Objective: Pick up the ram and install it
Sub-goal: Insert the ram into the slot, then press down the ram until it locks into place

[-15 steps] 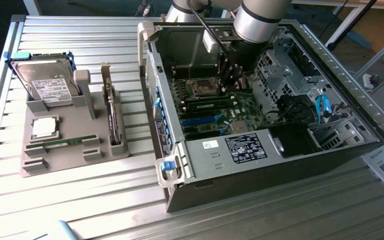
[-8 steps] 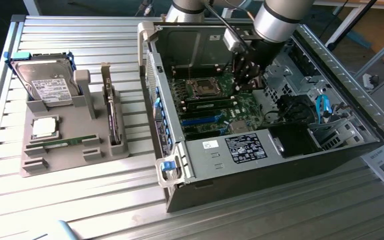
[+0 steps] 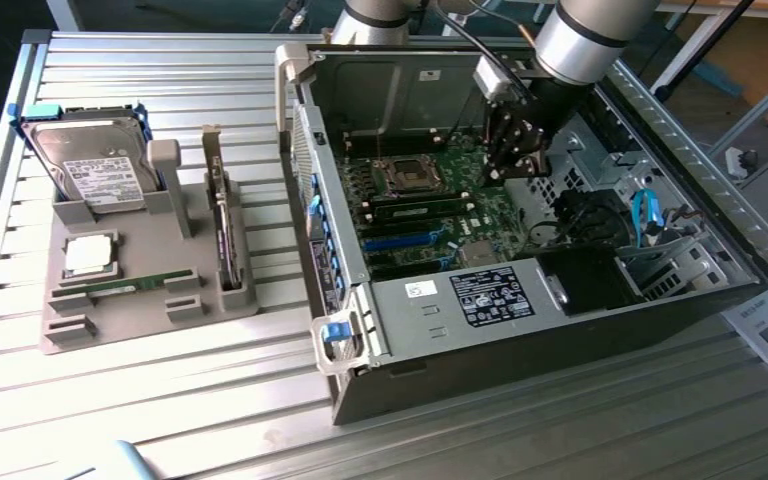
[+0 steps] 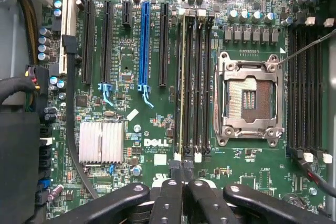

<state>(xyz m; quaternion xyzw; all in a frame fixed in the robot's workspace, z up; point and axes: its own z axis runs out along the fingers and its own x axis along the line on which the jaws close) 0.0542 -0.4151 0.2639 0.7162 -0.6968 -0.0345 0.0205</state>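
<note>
The ram (image 3: pixel 124 287), a thin green stick, stands on its long edge in the slotted posts of the grey holder (image 3: pixel 144 250) on the exterior view's left. My gripper (image 3: pixel 515 170) hangs inside the open computer case (image 3: pixel 491 300), over the motherboard (image 4: pixel 131 66) and well away from the holder. In the wrist view its black fingers (image 4: pixel 170 198) stand together at the end of the memory slots (image 4: pixel 194 82), with nothing between them; the gripper (image 4: pixel 184 181) is shut. One slot holds a thin greenish strip (image 4: pixel 182 77) seen edge-on, running the slot's full length.
The holder also carries a hard drive (image 3: pixel 91 170), a silver processor chip (image 3: pixel 91 255) and an upright expansion card (image 3: pixel 228 235). On the motherboard are an empty processor socket (image 4: pixel 249 100), a second bank of memory slots (image 4: pixel 307 87), a heatsink (image 4: pixel 101 142) and black cables (image 4: pixel 68 103).
</note>
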